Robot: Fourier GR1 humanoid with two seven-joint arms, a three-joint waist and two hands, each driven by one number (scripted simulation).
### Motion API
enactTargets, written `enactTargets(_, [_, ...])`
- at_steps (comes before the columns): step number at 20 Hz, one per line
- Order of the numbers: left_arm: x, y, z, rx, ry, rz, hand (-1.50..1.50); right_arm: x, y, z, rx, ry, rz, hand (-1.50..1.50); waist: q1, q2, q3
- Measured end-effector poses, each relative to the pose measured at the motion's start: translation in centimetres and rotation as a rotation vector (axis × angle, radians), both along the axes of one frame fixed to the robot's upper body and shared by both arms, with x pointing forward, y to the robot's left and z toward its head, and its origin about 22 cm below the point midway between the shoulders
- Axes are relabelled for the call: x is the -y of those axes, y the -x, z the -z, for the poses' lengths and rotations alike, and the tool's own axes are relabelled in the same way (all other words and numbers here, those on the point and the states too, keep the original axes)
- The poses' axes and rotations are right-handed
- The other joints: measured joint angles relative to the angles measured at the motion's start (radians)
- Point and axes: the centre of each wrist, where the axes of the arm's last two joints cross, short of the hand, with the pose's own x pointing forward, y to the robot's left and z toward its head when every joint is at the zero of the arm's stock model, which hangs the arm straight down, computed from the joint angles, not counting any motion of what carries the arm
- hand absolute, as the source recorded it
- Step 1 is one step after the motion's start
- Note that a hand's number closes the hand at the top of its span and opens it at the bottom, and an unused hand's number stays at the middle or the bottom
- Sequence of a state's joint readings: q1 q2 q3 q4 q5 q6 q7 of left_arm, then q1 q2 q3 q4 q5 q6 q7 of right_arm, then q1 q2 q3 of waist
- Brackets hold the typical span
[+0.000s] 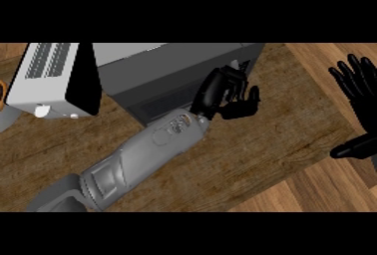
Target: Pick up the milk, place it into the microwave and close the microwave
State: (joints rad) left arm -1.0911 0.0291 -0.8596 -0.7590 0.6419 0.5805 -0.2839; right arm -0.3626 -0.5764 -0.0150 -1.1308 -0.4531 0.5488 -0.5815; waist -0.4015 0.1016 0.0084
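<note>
Reaching up from the lower left of the head view, one grey forearm (140,159) crosses the wooden surface (280,134) and ends at the left hand (225,97), which sits against the dark front of the microwave (169,69). Its fingers are curled at the right end of that front, near the top corner, with the thumb held out to the right; whether they close round anything I cannot tell, since the black hand blends into the dark panel behind it.

One microwave is in view, a grey box with a flat lighter top, standing at the back of the surface. To its left stands a separate white toaster with two groups of slots in the top, two small round white knobs at its lower edge, and a black strip along its right side.

The milk cannot be made out anywhere; if it lies inside the microwave or behind the left hand, it is hidden.

The right hand (357,87) shows at the right edge, fingers straight and spread, pointing up, thumb out low to the left, holding nothing and resting well apart from the microwave.

A sliver of something orange (3,92) shows at the left edge, too cut off to name.
</note>
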Motion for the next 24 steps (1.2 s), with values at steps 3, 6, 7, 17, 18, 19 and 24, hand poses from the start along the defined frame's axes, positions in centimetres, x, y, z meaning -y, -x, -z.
enactTargets(3, [-0.1, 0.0, 0.0, 0.002, 0.005, -0.015, 1.5, -0.7, -0.4, -1.2, 0.011, 0.032, -0.057, 1.5, -0.005, 0.0, 0.0])
enactTargets(6, [0.0, 0.0, 0.1, -0.004, 0.007, -0.029, 1.5, -1.9, -0.8, -2.7, 0.031, 0.084, -0.146, 1.5, -0.008, -0.003, 0.0])
enactTargets(7, [0.0, 0.0, 0.1, -0.005, 0.008, -0.031, 1.5, -2.5, -1.0, -3.2, 0.041, 0.098, -0.18, 1.5, -0.007, -0.003, 0.0])
enactTargets(17, [-0.6, -0.1, 0.4, -0.009, 0.02, -0.093, 1.5, -6.4, -0.7, -5.8, 0.089, 0.171, -0.378, 1.5, -0.033, -0.01, 0.001])
enactTargets(18, [-0.7, -0.1, 0.4, -0.011, 0.02, -0.1, 1.5, -6.7, -0.6, -6.0, 0.09, 0.176, -0.392, 1.5, -0.036, -0.011, 0.001])
enactTargets(19, [-0.7, -0.1, 0.5, -0.011, 0.021, -0.106, 1.5, -7.0, -0.5, -6.1, 0.093, 0.178, -0.405, 1.5, -0.037, -0.011, 0.001])
enactTargets(24, [-1.0, -0.1, 0.6, -0.003, 0.028, -0.142, 1.5, -8.1, 0.1, -6.6, 0.103, 0.186, -0.46, 1.5, -0.053, -0.013, 0.001])
